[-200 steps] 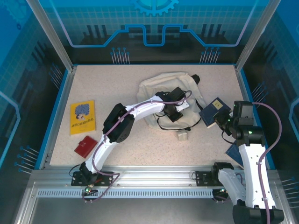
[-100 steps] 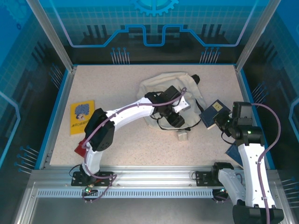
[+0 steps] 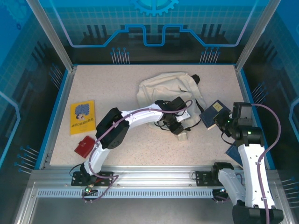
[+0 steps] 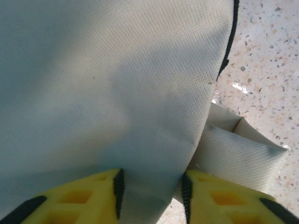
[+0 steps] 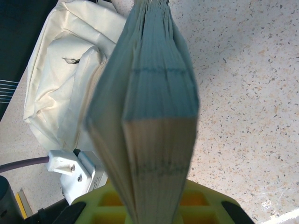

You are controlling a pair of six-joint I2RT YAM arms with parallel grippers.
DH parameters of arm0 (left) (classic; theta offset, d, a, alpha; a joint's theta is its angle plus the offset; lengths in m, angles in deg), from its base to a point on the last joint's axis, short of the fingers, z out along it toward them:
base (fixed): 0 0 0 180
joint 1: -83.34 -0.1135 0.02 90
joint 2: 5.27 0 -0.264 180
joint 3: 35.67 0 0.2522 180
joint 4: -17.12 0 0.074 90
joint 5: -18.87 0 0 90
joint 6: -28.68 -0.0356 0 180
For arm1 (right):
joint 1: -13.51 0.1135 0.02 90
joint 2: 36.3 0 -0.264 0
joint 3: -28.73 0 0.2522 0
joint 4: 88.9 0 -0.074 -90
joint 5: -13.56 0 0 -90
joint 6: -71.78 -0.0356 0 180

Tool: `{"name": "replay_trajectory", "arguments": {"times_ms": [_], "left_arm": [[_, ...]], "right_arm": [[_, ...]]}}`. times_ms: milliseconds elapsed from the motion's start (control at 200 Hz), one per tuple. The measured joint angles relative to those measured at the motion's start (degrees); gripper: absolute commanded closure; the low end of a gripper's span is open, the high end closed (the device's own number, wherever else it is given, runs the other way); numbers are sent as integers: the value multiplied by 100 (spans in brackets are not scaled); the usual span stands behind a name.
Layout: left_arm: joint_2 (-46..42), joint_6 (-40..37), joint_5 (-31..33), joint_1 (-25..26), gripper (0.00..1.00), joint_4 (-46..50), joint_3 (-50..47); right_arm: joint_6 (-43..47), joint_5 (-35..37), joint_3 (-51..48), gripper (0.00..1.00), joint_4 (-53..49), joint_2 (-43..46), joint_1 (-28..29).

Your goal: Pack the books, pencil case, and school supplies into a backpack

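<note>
From above, your cream backpack [image 3: 163, 84] lies crumpled far-centre on the tabletop [image 3: 107, 88]. No open mouth shows, so the navy book [image 3: 214, 110] just right of it could jam.

Left wrist: the left fingers [image 4: 93, 198] stand narrow astride its cloth. You cannot tell whether they grip; it may slip.

Right wrist: the right fingers [image 5: 205, 198] clamp the book, pages splaying.
</note>
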Motion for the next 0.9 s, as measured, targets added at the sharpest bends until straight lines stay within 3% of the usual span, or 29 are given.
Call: {"name": "replay_trajectory", "arguments": {"times_ms": [90, 240, 395, 660, 900], "left_arm": [[15, -26, 94, 0, 70, 0, 59], [20, -9, 254, 0, 89, -20, 190], [20, -50, 306, -33, 97, -4, 280], [-142, -2, 94, -251, 100, 22, 330], [-984, 439, -11, -765, 100, -243, 212]], "right_arm": [[0, 0, 0, 97, 0, 15, 0], [0, 0, 0, 97, 0, 15, 0], [0, 0, 0, 96, -2, 31, 0], [4, -39, -2, 97, -55, 70, 0], [168, -85, 192, 98, -496, 293, 0]]}}
